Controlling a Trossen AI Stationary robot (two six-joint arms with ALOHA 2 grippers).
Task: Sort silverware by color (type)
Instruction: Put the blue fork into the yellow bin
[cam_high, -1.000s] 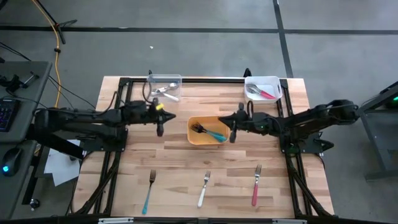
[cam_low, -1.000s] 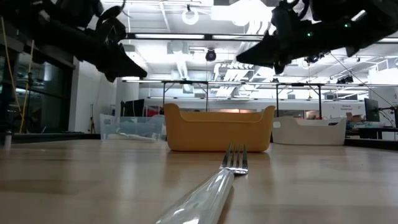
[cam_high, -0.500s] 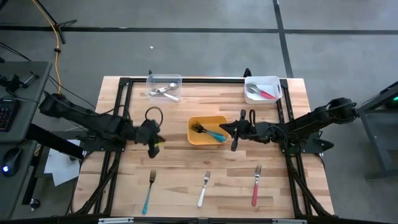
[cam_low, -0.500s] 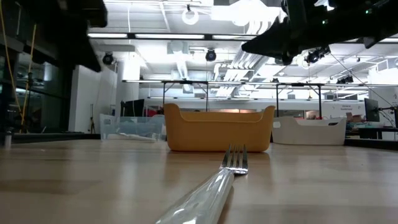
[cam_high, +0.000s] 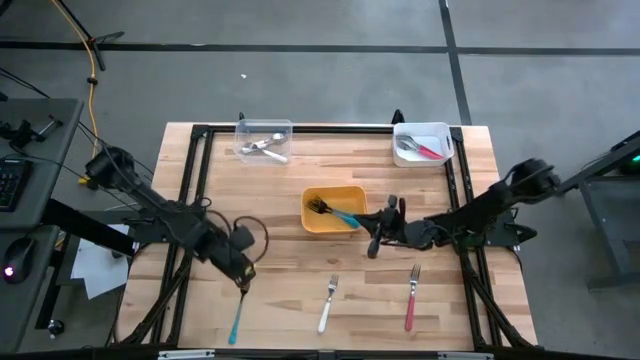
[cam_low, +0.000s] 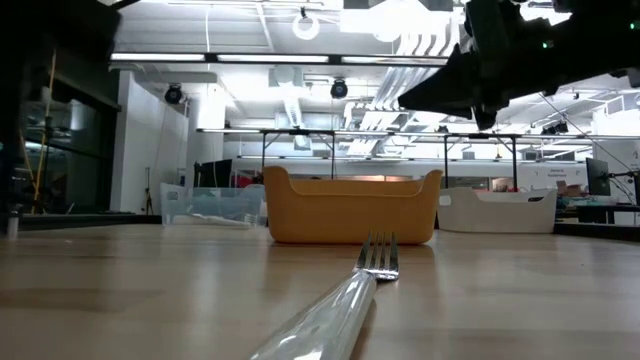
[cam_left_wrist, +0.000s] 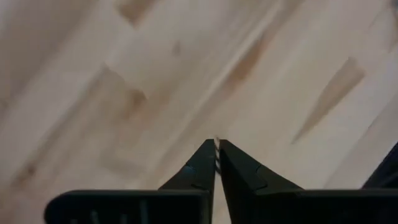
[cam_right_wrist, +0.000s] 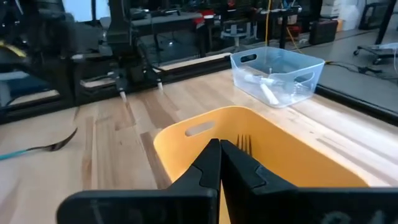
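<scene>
**Left gripper over blue fork**

We're seeing the left gripper (cam_high: 242, 283) hovering at the blue fork's (cam_high: 238, 310) tines, fingers nearly together, gripping nothing. White fork (cam_high: 327, 305) and red fork (cam_high: 411, 299) lying along the near edge. Right gripper (cam_high: 372, 246) pinched closed beside the yellow bin (cam_high: 333, 210).

table (cam_high: 280, 290): wood | on it: three bins (cam_high: 333, 211), three forks (cam_high: 328, 303)
</scene>
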